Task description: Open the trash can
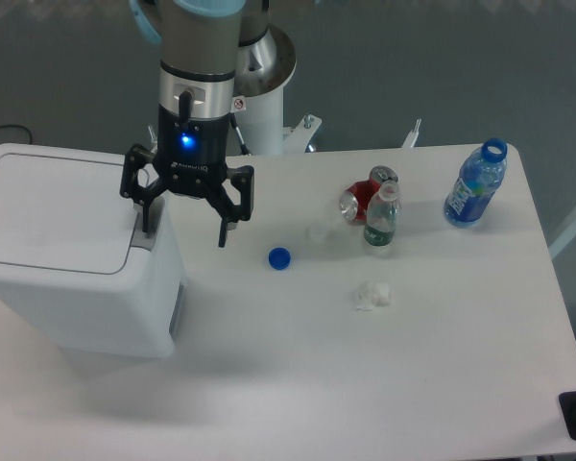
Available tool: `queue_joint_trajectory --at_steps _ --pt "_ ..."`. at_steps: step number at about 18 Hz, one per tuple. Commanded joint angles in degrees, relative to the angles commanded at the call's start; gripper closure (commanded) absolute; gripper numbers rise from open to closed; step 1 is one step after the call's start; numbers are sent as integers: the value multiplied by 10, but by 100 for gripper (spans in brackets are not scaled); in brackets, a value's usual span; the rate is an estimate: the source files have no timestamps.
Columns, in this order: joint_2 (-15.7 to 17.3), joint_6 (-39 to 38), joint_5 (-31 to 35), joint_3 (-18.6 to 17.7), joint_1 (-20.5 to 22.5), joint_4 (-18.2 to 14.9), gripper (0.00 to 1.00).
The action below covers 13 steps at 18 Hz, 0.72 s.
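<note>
Bin (72,259) at bench's left edge, lid shut; tool (184,227) spread wide, one finger over the grey button strip (142,235) at lid's right edge; stiff, smooth, likely light plastic: press the strip, don't grip.

Hardly any legible text in view

The pincer (186,229) carries a line of pale lettering on its black body just below the blue light, too small and blurred to read. A small red-and-white round sticker sits on the white arm base behind the wrist, its sign unclear. Labels on the green bottle (380,220), blue bottle (474,187) and red can (362,201) cannot be read.
</note>
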Motion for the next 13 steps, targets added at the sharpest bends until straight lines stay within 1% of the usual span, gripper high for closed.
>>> queue_joint_trajectory --at_steps 13 --pt "-1 9 2 1 1 0 0"
